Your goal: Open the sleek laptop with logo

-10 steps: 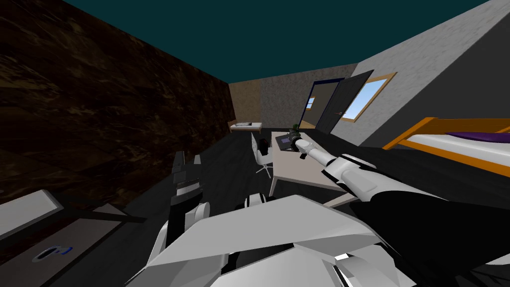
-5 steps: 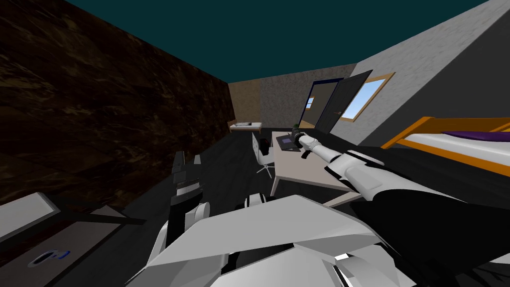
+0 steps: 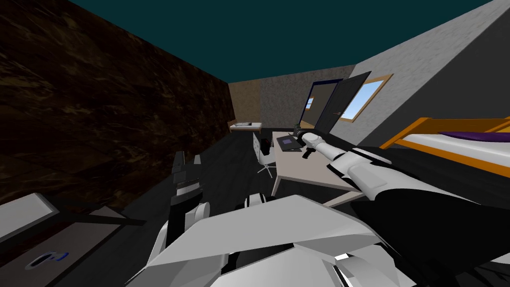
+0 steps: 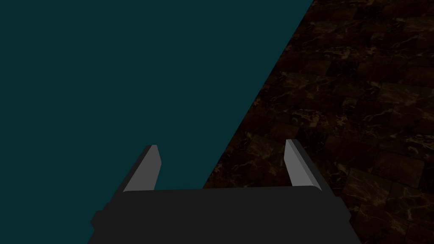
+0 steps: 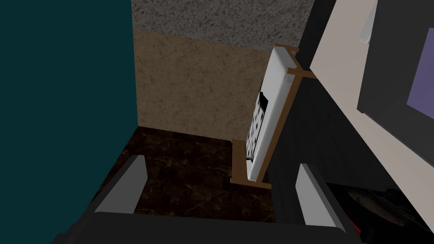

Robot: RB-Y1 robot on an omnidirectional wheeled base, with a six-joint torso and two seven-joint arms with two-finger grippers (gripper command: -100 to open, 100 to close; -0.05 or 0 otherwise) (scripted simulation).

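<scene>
Just right of centre in the head view, flat on the far end of a pale desk (image 3: 299, 172): the laptop (image 3: 288, 143), a dark slab with a purple rectangle on its upper face. Left of the desk, a white chair (image 3: 263, 154). Stretched across the desk from the lower right, the right arm, with the right gripper (image 3: 297, 132) at the laptop's far right corner; cannot tell from there whether touching. Seen along that gripper: fingers (image 5: 123, 186) spread wide, pinching nothing, with the laptop beyond the outer side of one finger and apart from it. Far off between the fingers, a wood-framed bed (image 5: 267, 118) against a tan wall. Left of centre in the head view, the left gripper (image 3: 188, 159) raised upright, well apart from the desk, fingers (image 4: 146, 169) likewise spread, holding nothing.
</scene>
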